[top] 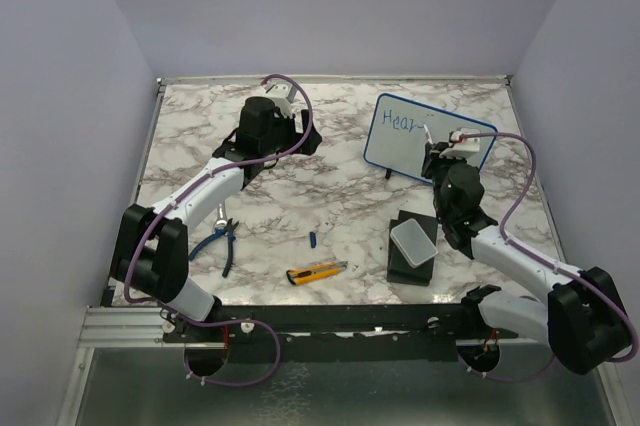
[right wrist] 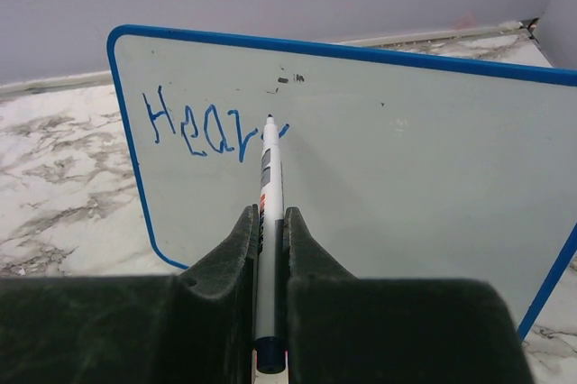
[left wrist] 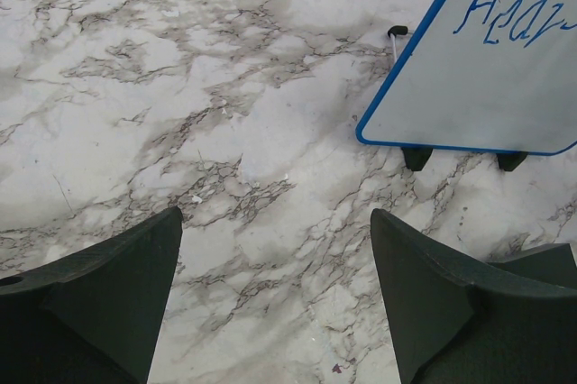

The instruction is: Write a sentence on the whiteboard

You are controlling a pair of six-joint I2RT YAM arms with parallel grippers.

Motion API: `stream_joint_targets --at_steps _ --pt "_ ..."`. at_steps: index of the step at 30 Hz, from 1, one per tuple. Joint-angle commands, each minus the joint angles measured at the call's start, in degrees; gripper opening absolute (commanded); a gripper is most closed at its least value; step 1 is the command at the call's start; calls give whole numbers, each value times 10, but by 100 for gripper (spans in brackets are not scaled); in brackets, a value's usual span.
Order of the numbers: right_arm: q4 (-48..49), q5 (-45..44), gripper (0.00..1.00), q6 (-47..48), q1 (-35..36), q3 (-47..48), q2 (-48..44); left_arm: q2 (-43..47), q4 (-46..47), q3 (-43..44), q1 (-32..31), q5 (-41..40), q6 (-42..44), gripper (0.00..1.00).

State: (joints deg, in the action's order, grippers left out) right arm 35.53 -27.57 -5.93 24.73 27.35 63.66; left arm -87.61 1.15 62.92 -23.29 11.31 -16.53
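We are clenching our right claw on the marker, its tip meeting the whiteboard, propped on the worktop, just right of the sentence, ready for the next stroke. Our left claw is hanging released, left of the whiteboard, out of the way.

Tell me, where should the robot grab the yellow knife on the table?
Probably from straight above, pinching the yellow knife across its narrow middle. It lies flat, long and thin, pointing roughly left to right, so fingers close front to back. The open left gripper is free; the right gripper holds the marker.
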Motion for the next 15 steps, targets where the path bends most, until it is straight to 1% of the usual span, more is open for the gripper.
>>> stream_joint_targets --at_steps 1,15 --pt "28 17 0 16 -2 3 8 19 8 -7 4 10 -2 86" --pt "58 -3 0 35 -4 25 49 19 8 -7 4 9 0 86"
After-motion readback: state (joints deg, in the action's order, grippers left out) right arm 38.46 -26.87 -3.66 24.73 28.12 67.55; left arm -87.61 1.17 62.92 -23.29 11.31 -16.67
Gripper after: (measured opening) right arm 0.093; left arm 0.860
